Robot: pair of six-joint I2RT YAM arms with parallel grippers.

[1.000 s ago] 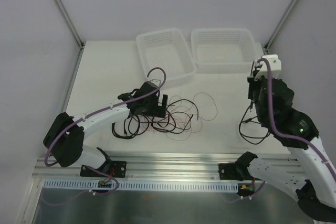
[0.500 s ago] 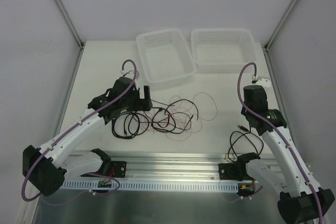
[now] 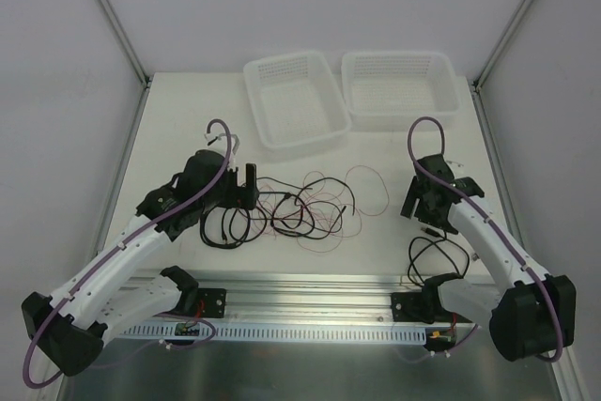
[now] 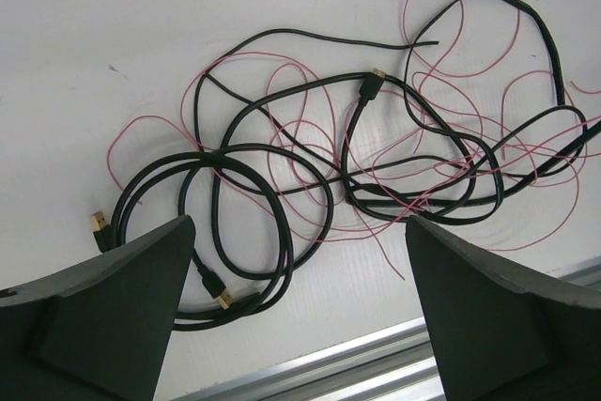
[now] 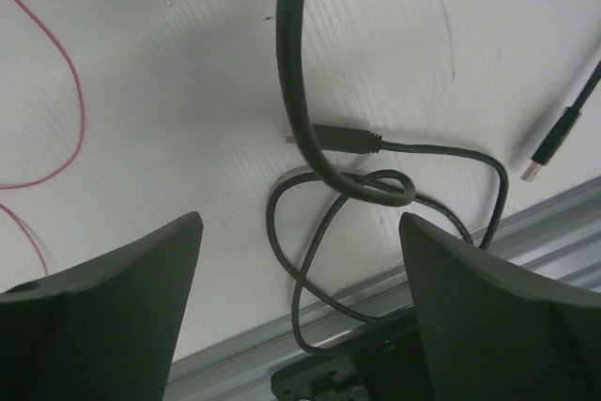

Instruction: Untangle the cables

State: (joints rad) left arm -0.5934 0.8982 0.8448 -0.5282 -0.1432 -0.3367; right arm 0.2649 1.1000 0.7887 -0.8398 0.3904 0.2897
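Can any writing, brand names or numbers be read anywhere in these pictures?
None can be read: no text shows on the left basket, the right basket, the cables or the table.
Any marking on the plugs is too small to tell.

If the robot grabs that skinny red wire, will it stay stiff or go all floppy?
Probably floppy: the red wire lies in loose, wavy loops, so it would likely droop when lifted. It looks very thin, so it is likely light too. It weaves through the black cables, so pulling it may drag them along.
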